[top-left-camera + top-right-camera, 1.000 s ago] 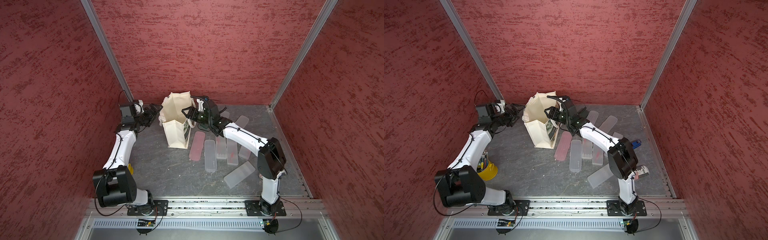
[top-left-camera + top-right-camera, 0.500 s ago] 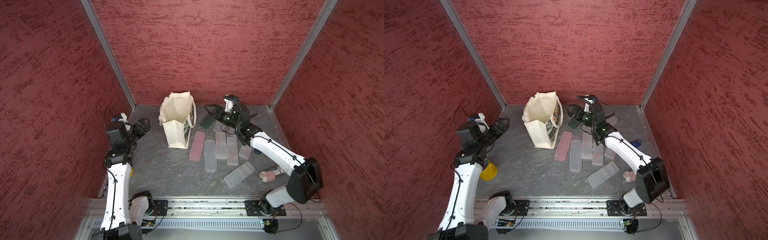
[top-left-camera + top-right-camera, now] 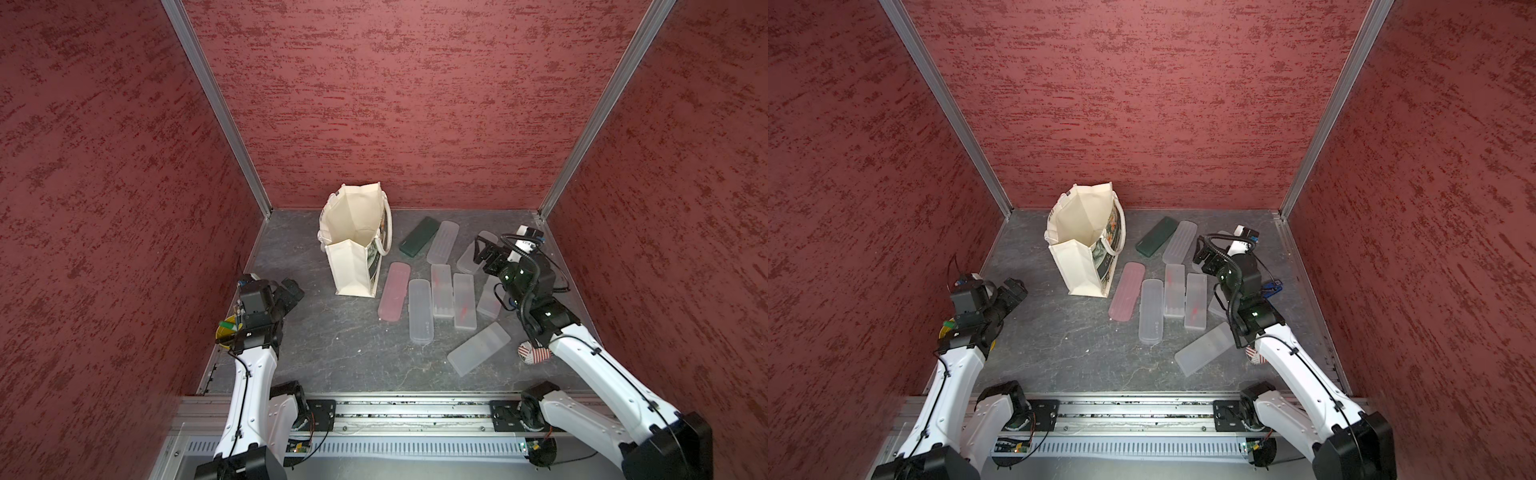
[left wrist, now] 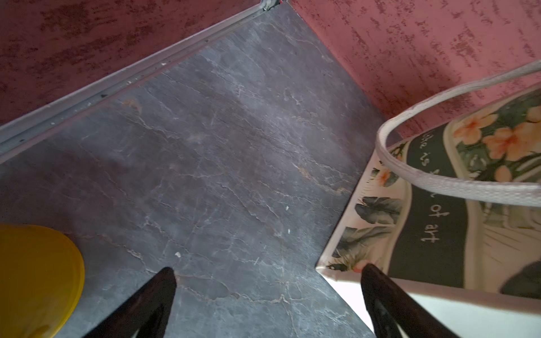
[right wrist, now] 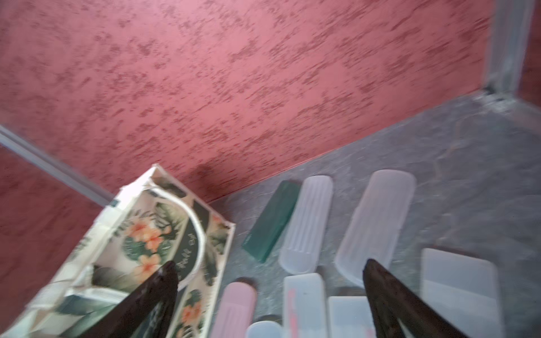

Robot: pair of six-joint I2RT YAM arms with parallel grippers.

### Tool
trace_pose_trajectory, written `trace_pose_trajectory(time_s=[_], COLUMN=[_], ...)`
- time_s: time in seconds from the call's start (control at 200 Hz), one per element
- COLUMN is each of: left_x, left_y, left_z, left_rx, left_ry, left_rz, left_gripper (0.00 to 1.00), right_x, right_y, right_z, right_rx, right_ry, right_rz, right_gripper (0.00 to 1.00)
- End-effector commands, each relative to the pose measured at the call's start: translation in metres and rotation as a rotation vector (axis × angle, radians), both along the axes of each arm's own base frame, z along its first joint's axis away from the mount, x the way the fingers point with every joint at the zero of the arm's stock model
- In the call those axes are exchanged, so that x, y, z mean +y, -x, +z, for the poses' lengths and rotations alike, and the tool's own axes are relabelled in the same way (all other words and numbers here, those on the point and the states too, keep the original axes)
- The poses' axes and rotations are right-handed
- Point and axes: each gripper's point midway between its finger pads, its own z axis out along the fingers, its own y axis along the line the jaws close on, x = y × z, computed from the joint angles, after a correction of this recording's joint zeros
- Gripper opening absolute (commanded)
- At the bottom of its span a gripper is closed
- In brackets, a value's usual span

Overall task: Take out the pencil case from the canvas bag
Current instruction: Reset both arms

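The canvas bag (image 3: 353, 266) (image 3: 1077, 270) stands upright and open near the back wall, its flower print (image 4: 439, 222) (image 5: 140, 243) on the broad sides. Only bare cloth shows inside its mouth. A dark green pencil case (image 3: 419, 237) (image 3: 1154, 237) (image 5: 270, 225) lies flat on the table to the right of the bag. My right gripper (image 3: 482, 253) (image 3: 1202, 255) (image 5: 270, 264) hovers open and empty to the right of that case, above frosted cases. My left gripper (image 3: 291, 291) (image 3: 1013, 289) (image 4: 268, 270) is open and empty, front-left of the bag.
Several frosted cases and a pink case (image 3: 394, 297) lie in a cluster right of the bag. A yellow cup (image 3: 226, 332) (image 4: 35, 278) stands by the left wall under my left arm. A striped object (image 3: 534, 353) lies near the right arm. Red walls close three sides.
My right gripper moved empty from the bag's mouth to the right and drew back. My left arm pulled away from the bag toward the front left.
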Motion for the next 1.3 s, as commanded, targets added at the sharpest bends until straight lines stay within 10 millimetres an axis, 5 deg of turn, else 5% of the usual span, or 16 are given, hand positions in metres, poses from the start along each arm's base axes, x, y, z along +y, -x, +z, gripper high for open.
trace_pose_trajectory(time_s=[0.0, 0.245, 0.591, 0.736, 1.052, 1.298], left_x=[0.021, 0.025, -0.019, -0.029, -0.047, -0.054], left_y=[-0.012, -0.047, -0.096, -0.109, -0.120, -0.118], left_z=[0.018, 0.013, -0.014, -0.006, -0.016, -0.028], left_rx=[-0.086, -0.140, -0.174, -0.197, -0.242, -0.295], left_ry=[-0.100, -0.219, -0.458, -0.558, -0.596, -0.580], left_rz=[0.081, 0.055, -0.125, -0.172, -0.268, -0.336], left_gripper=[1.00, 1.00, 1.00, 1.00, 1.00, 1.00], right_x=[-0.051, -0.082, -0.119, -0.126, -0.148, -0.162], right_y=[0.006, 0.004, 0.017, 0.011, 0.027, 0.045], right_z=[-0.013, -0.047, -0.078, -0.074, -0.110, -0.097], right_rx=[0.004, 0.004, -0.116, -0.128, -0.090, -0.198], right_ry=[0.182, 0.225, 0.201, 0.255, 0.278, 0.305], right_rz=[-0.230, -0.327, -0.486, -0.518, -0.592, -0.665], right_gripper=[0.99, 0.99, 0.99, 0.99, 0.99, 0.99])
